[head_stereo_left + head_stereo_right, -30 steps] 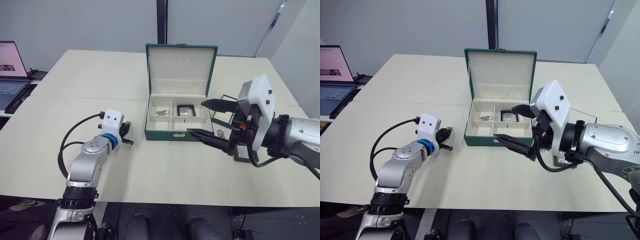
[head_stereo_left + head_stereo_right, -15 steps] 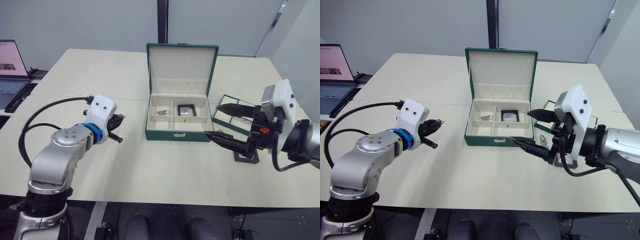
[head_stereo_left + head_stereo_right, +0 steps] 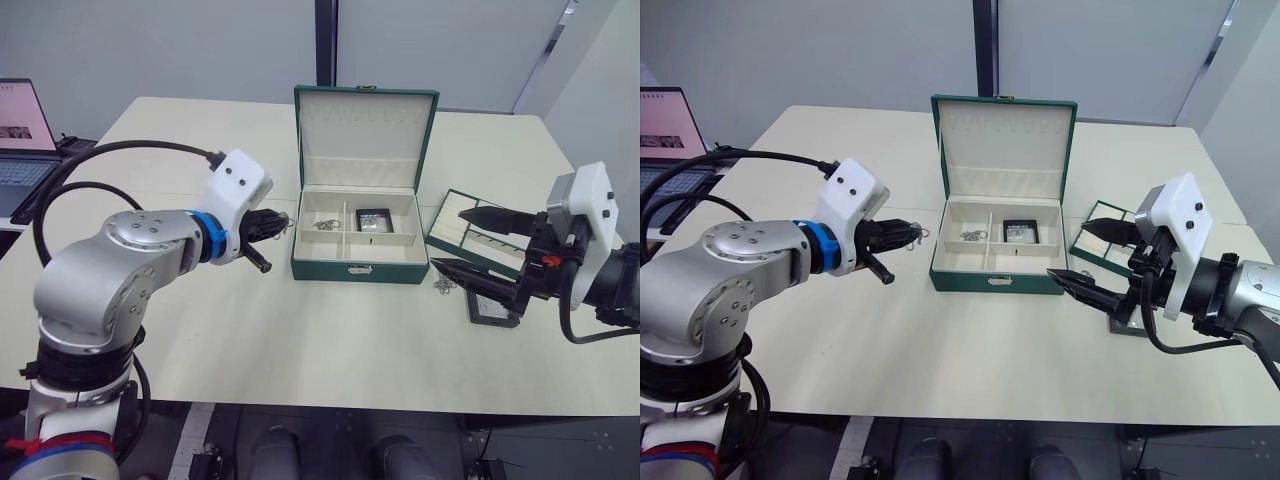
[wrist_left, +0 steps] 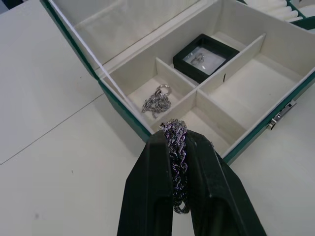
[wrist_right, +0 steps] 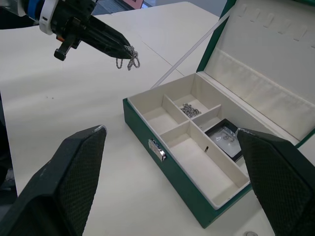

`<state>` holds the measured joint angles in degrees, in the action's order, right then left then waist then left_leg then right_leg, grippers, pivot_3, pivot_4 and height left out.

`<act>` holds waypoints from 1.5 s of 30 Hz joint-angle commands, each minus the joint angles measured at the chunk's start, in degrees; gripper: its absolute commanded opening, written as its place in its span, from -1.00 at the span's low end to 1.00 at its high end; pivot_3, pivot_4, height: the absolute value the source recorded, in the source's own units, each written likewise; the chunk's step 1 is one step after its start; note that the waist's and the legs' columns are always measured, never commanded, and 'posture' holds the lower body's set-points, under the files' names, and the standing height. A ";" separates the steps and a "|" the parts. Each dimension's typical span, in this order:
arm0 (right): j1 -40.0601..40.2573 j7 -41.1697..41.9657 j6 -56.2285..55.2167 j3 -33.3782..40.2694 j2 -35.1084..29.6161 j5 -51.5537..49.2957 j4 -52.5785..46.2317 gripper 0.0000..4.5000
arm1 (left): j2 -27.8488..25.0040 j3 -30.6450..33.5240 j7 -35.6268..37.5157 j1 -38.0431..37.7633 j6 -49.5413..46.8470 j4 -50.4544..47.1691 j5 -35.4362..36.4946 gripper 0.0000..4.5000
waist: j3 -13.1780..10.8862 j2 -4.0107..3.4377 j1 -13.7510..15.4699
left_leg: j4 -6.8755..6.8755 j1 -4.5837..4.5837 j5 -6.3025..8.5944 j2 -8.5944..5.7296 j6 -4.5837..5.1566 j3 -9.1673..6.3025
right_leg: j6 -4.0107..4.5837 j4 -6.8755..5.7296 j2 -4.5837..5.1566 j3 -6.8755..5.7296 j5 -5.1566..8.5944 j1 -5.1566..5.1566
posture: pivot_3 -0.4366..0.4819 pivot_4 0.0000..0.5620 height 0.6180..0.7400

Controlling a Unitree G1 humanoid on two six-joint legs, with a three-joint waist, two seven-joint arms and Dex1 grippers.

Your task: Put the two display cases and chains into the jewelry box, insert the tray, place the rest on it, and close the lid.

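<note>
The jewelry box (image 3: 355, 268) stands open mid-table, its lid (image 3: 365, 125) upright behind it. Inside, one display case (image 3: 372, 219) lies in the back right compartment and a chain (image 3: 322, 224) in the back left one. My left gripper (image 3: 280, 222) hovers just left of the box, shut on another chain (image 4: 176, 147) that dangles from its tips. My right gripper (image 3: 447, 238) is wide open and empty to the right of the box. Below it on the table lie the second display case (image 3: 492, 308) and a loose chain (image 3: 441, 285). The tray (image 3: 478, 232) sits partly behind that gripper.
A laptop (image 3: 20, 130) sits at the far left, off the table's edge. Bare tabletop stretches in front of the box and to its left.
My left gripper has risen and swung right, up to the box's left side. My right gripper has pulled back to the right, away from the box front toward the tray.
</note>
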<state>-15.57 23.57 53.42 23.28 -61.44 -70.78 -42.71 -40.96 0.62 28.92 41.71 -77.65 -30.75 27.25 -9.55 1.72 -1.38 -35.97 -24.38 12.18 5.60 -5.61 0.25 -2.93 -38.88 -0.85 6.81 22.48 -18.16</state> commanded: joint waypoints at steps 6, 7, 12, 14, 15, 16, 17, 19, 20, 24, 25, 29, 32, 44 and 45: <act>2.68 -0.66 -1.68 3.24 -0.16 1.45 -1.35 1.00 | 3.27 -7.30 -1.28 1.12 8.71 5.68 -3.90 -0.96 | -0.01 0.01 0.00 | 0.00 0.00 -0.01 0.00 -0.02 0.03 | 0.00 0.00 0.00 0.03 0.00 -0.01 | -0.05 -0.47 1.00; 3.02 -0.74 -1.75 3.36 -0.09 1.58 -1.42 1.00 | 3.40 -7.89 -0.98 0.97 9.78 6.32 -4.19 -0.96 | -0.01 0.01 0.00 | 0.00 0.00 -0.01 0.00 -0.02 0.02 | 0.00 0.00 0.00 0.03 0.00 -0.02 | -0.05 -0.47 1.00; 5.12 -1.21 -1.62 5.12 0.14 1.05 -2.18 1.00 | 4.76 -10.42 -0.42 1.23 14.71 10.51 -6.16 -0.96 | -0.01 0.01 0.14 | -0.01 0.00 -0.02 0.00 -0.03 0.03 | 0.00 -0.01 0.00 0.02 0.00 0.00 | -0.05 -0.47 1.00; 5.77 -1.31 -1.61 5.61 0.14 0.86 -2.40 1.00 | 5.07 -11.35 0.05 1.37 16.57 12.06 -7.16 -0.96 | -0.01 0.01 0.15 | -0.01 0.00 -0.02 0.00 -0.03 0.03 | 0.00 -0.01 0.00 0.02 0.00 0.00 | -0.05 -0.47 1.00; 6.20 -1.30 -1.58 6.01 0.10 0.74 -2.51 1.00 | 5.43 -11.63 0.17 1.42 17.30 12.87 -7.53 -0.96 | -0.01 0.00 0.15 | -0.01 0.00 -0.02 0.00 -0.03 0.03 | 0.00 -0.01 0.00 0.03 0.00 0.00 | -0.05 -0.47 1.00; 6.53 -1.30 -1.55 6.33 0.06 0.63 -2.58 1.00 | 5.68 -11.98 0.33 1.49 18.10 13.69 -7.94 -0.96 | -0.01 0.01 0.15 | -0.01 0.00 -0.02 0.00 -0.03 0.04 | 0.00 -0.01 0.00 0.03 0.00 0.00 | -0.05 -0.47 1.00; 6.80 -1.36 -1.51 6.63 0.02 0.46 -2.67 1.00 | 5.94 -12.31 0.52 1.54 18.89 14.53 -8.33 -0.96 | -0.01 0.00 0.17 | -0.01 0.00 -0.02 0.00 -0.03 0.03 | 0.00 -0.01 0.00 0.02 0.00 0.00 | -0.05 -0.47 1.00; 7.30 -1.59 -1.43 7.18 -0.01 0.00 -2.91 1.00 | 6.38 -12.96 1.02 1.59 20.33 15.98 -9.25 -0.96 | -0.01 0.00 0.20 | -0.02 0.00 -0.02 -0.01 -0.03 0.03 | 0.00 -0.01 0.00 0.02 0.00 0.01 | -0.05 -0.47 1.00; 7.63 -1.67 -1.44 7.48 -0.02 -0.21 -3.09 1.00 | 6.62 -13.17 1.22 1.57 20.83 16.46 -9.61 -0.96 | -0.01 0.01 0.20 | -0.02 0.00 -0.02 -0.01 -0.03 0.04 | 0.00 -0.01 0.00 0.02 0.00 0.01 | -0.05 -0.47 1.00; 8.19 -2.21 -1.56 7.86 -0.31 -0.80 -3.33 1.00 | 7.38 -13.78 2.02 1.37 22.27 17.68 -10.56 -0.96 | -0.01 0.01 0.21 | -0.03 -0.01 -0.02 -0.01 -0.03 0.04 | 0.00 -0.02 0.00 0.02 0.00 0.01 | -0.05 -0.47 1.00; 8.18 -2.31 -1.59 7.86 -0.38 -0.91 -3.35 1.00 | 7.56 -13.92 2.20 1.23 22.68 17.99 -10.89 -0.96 | -0.01 0.01 0.21 | -0.03 -0.01 -0.02 -0.01 -0.03 0.04 | 0.00 -0.02 0.00 0.03 0.00 0.01 | -0.05 -0.47 1.00; 7.42 -2.82 -1.70 7.40 -0.73 -1.28 -3.26 1.00 | 8.54 -14.56 2.68 0.79 24.61 19.77 -12.13 -0.96 | 0.00 0.00 0.22 | -0.03 -0.01 -0.02 -0.01 -0.03 0.03 | 0.00 -0.03 -0.01 0.01 0.00 0.01 | -0.05 -0.47 1.00; 7.21 -2.85 -1.72 7.24 -0.87 -1.30 -3.22 1.00 | 9.53 -15.04 2.81 0.66 26.10 21.38 -13.26 -0.96 | 0.00 0.00 0.29 | -0.04 -0.01 -0.02 -0.01 -0.03 0.03 | 0.00 -0.03 0.00 0.01 0.00 0.03 | -0.05 -0.47 1.00; 6.87 -2.84 -1.62 7.11 -1.54 -1.37 -3.12 1.00 | 10.83 -14.91 4.78 0.18 27.42 23.33 -14.82 -0.96 | 0.00 0.00 0.34 | -0.05 -0.01 -0.03 -0.01 -0.03 0.04 | 0.00 -0.04 0.00 0.01 0.00 0.03 | -0.05 -0.47 1.00; 6.78 -2.78 -1.65 7.00 -1.58 -1.28 -3.02 1.00 | 10.78 -14.63 5.39 0.15 26.88 23.24 -14.28 -0.96 | 0.00 0.00 0.35 | -0.05 -0.01 -0.03 -0.01 -0.03 0.03 | 0.00 -0.04 0.00 0.01 0.00 0.03 | -0.05 -0.47 1.00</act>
<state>-7.89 20.91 52.98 28.67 -62.03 -71.57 -44.90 -30.02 -15.32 33.42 41.56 -50.80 -6.24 12.67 -9.55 1.72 -1.03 -36.02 -24.38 12.16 5.59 -5.64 0.29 -2.92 -38.92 -0.86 6.82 22.48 -18.13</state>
